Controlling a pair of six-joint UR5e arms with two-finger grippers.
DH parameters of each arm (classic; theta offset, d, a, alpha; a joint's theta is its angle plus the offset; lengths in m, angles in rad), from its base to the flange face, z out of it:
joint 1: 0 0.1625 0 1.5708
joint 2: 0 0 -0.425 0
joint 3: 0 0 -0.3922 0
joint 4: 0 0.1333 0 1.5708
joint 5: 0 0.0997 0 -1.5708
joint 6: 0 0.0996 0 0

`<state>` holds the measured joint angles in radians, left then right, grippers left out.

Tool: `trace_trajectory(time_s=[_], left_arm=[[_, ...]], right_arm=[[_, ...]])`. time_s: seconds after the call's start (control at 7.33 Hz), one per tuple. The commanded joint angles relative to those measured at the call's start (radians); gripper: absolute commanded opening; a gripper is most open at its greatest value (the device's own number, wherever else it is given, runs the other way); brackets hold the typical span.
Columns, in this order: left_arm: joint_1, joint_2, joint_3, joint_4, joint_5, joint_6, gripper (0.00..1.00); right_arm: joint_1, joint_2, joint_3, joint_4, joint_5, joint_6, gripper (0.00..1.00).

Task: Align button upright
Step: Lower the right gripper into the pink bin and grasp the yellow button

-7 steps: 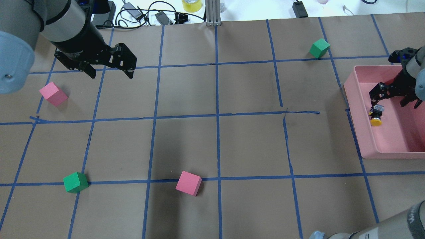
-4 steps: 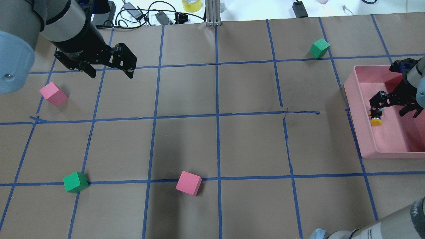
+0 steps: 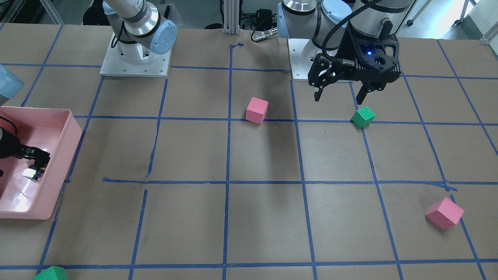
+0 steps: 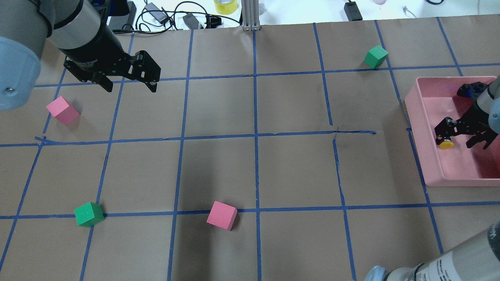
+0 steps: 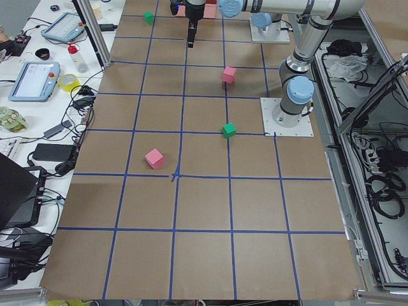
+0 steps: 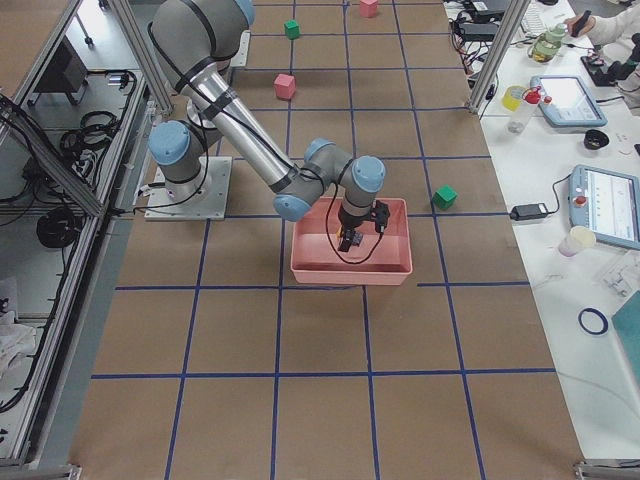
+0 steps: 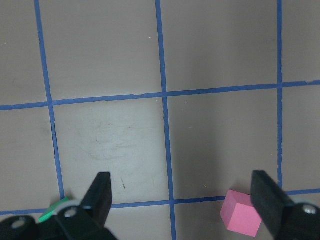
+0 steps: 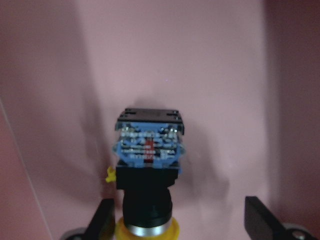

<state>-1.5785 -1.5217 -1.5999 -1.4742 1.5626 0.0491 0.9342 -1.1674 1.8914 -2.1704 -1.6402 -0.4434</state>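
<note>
A robotics lab. The tabletop (image 4: 218, 109) is papered brown, gridded with blue tape, and carries white robot-arm base plates (image 3: 155, 66) bolted on. On benches beside the tabletop lie teach pendants (image 5: 33, 81), a yellow tape roll (image 4: 225, 6) and power cables (image 4: 156, 17). An aluminium post (image 4: 250, 15) stands at the tabletop's edge.

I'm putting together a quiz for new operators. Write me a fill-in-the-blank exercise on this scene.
1. The button has a ____ cap.
2. It lies in the ____ tray.
3. The right gripper at the button and the left gripper over the table are both ____.
4. Two pink cubes and ____ green cubes sit on the table.

Missing words: yellow; pink; open; two.
</note>
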Motion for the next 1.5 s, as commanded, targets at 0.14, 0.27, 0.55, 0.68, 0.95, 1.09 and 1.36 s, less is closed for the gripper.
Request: trace_trajectory(time_s=[0.14,0.27,0.55,0.68,0.95,1.09,1.36], left_arm=[[0.000,0.000,-0.002,0.000,-0.001,0.000,1.00],[0.000,0.000,-0.003,0.000,-0.003,0.000,1.00],[0.000,0.000,-0.002,0.000,-0.003,0.000,1.00],[0.000,0.000,-0.002,0.000,-0.001,0.000,1.00],[0.000,0.000,-0.002,0.000,-0.001,0.000,1.00],[0.000,0.000,-0.002,0.000,-0.001,0.000,1.00],[0.000,0.000,-0.002,0.000,-0.001,0.000,1.00]], right_arm=[[-0.005,-0.004,-0.021,0.017,0.016,0.011,0.00],[-0.005,-0.015,-0.047,0.018,0.049,0.025,0.00],[0.003,-0.055,-0.127,0.096,0.056,0.029,0.00],[0.009,-0.078,-0.190,0.188,0.054,0.054,0.00],[0.040,-0.110,-0.267,0.288,0.048,0.080,0.00],[0.090,-0.124,-0.274,0.291,0.051,0.138,0.00],[0.325,-0.123,-0.276,0.273,0.052,0.369,0.00]])
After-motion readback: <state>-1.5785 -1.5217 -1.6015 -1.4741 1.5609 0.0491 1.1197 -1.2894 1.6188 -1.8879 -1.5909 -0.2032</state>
